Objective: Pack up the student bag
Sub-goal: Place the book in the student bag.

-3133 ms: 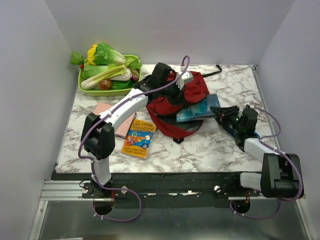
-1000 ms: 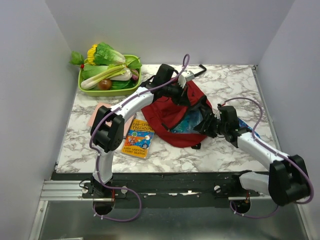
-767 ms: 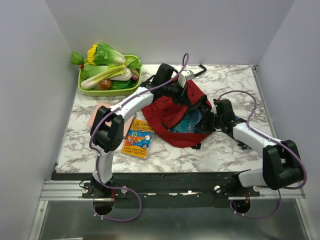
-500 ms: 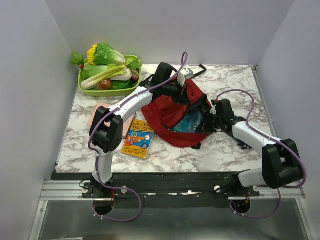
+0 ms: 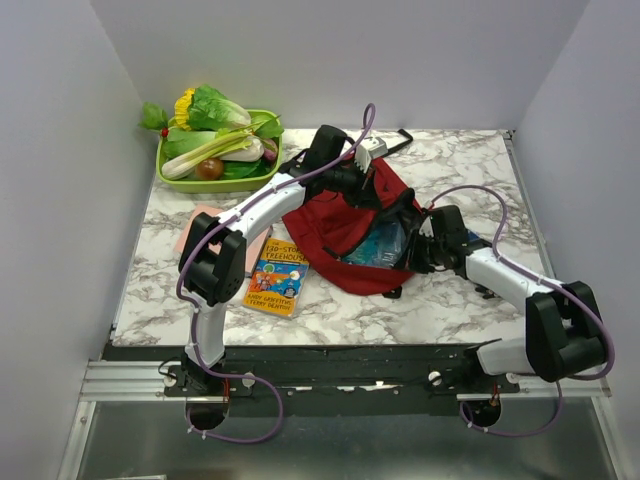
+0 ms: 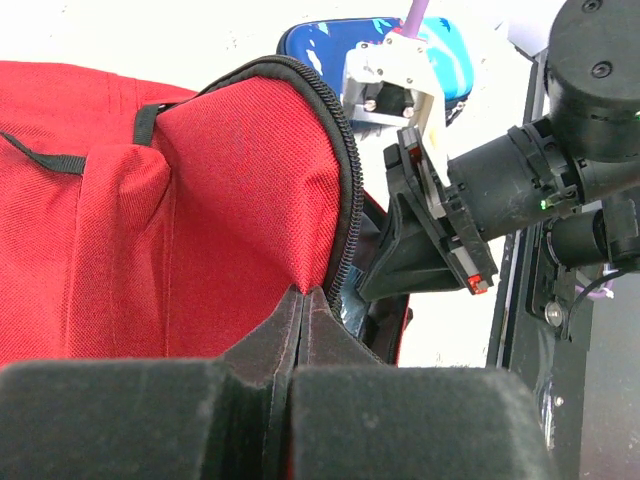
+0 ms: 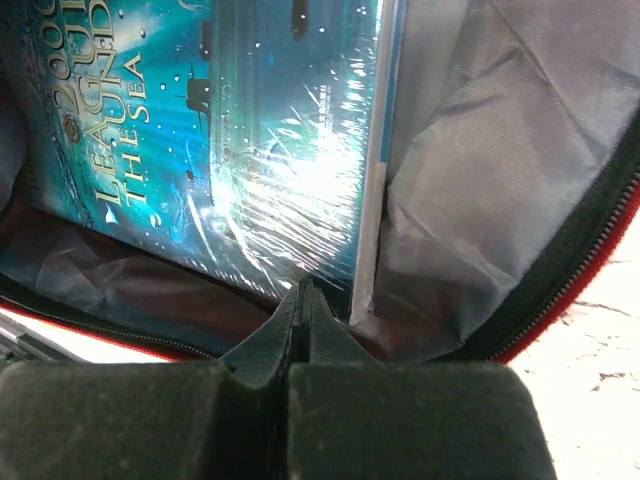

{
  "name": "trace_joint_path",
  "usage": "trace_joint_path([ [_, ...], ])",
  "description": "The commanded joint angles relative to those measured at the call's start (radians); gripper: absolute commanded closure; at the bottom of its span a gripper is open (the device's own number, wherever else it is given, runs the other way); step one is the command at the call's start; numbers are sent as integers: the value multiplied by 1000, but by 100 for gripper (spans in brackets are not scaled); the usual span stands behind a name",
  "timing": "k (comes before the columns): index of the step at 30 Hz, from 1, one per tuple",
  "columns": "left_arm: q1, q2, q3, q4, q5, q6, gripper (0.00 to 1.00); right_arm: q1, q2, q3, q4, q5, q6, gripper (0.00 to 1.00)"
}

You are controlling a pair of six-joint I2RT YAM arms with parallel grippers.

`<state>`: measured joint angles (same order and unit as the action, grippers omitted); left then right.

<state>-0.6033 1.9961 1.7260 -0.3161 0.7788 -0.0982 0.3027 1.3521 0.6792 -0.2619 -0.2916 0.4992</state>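
Fabric check: student bag (image 5: 338, 226) looks soft, light and prone to sagging, its zipper rim (image 6: 346, 180) pinched between the clamped fingers of the left gripper (image 6: 300, 300), its mouth gaping around the right gripper (image 7: 301, 296), whose fingers are pressed together, empty, tips at the blue book (image 7: 230, 140); that stiffer rim seems the best hold.

**Bag mouth crowded; open surface at far right**
A blue book (image 7: 230, 130) stands across the opening of the student bag (image 5: 335, 225), leaving only a slot of grey lining beside it. The right gripper (image 7: 303, 290), jaws closed, sits at the book's lower edge. The left gripper (image 6: 300, 298) pinches the raised zipper rim. A picture book (image 5: 278, 278) and a vegetable tray (image 5: 165, 178) occupy the left side. Bare surface (image 5: 470, 165) shows far right.
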Motion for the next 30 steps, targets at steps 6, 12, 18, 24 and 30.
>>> trace_joint_path([
  [6,2,-53,9,17,46,-3,100,18,148,23,190,116,1,99],
  [12,2,-57,10,-6,59,11,100,21,209,137,326,203,10,99],
  [18,2,-51,9,-20,63,15,100,33,145,103,377,206,50,90],
  [24,5,-40,15,-83,40,80,100,39,-183,-90,356,139,95,60],
  [30,33,-51,14,-116,-7,69,100,154,-383,-90,204,36,149,40],
])
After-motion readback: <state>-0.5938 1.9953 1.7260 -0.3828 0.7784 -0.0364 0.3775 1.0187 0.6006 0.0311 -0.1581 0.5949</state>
